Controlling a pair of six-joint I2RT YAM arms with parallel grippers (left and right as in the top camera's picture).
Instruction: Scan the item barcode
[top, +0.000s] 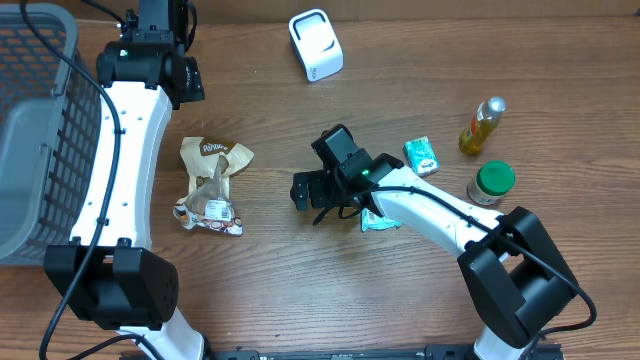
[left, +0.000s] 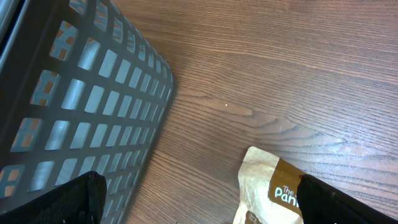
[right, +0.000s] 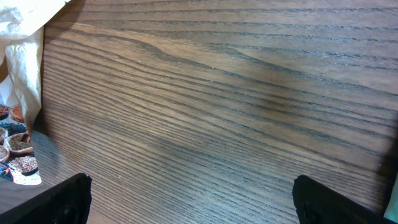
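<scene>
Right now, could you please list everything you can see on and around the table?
basket: one, grey, left edge
scanner: one, white, far centre
snack bag: one, brown and cream, crumpled, left of centre
packet: two, teal, right of centre; the second partly under the right arm
bottle: one, yellow, right side
jar: one, green lid, beside bottle
table: one, brown wood
left gripper: open, between basket and snack bag
right gripper: open, over bare wood
</scene>
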